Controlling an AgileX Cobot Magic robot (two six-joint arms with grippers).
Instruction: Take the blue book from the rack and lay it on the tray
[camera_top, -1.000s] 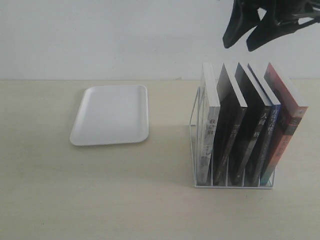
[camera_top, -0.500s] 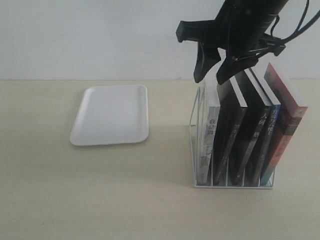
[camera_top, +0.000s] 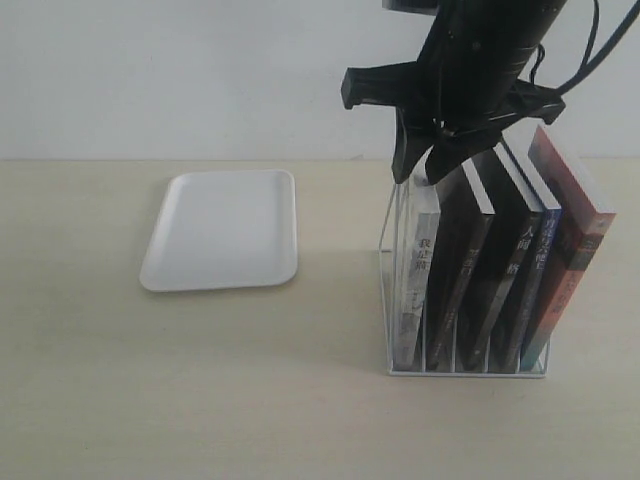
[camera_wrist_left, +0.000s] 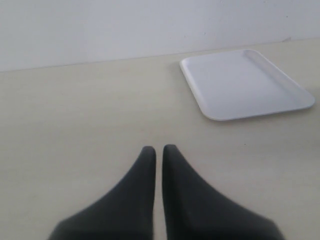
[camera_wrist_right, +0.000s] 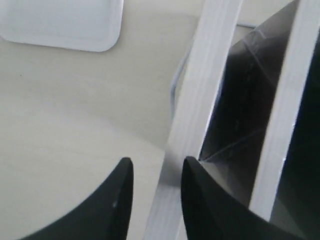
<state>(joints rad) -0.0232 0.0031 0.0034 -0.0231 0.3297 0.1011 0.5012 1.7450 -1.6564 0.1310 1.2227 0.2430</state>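
The white wire rack holds several upright books. The blue book, with its blue spine, stands second from the right end. My right gripper has come down from above onto the leftmost, white-spined book, three slots away from the blue book. In the right wrist view the right gripper is open, its fingers astride that book's pale page edge, with a gap showing on the outer side. The white tray lies flat to the left and holds nothing. My left gripper is shut over bare table, short of the tray.
Two black-covered books fill the slots between the white-spined book and the blue one. A red-and-teal book leans at the rack's right end. A pale wall runs behind the table. The tray's corner shows in the right wrist view.
The right arm has swung down and to the left, from above the rack's right side onto the leftmost book. Its jaws have narrowed around that book's top edge.
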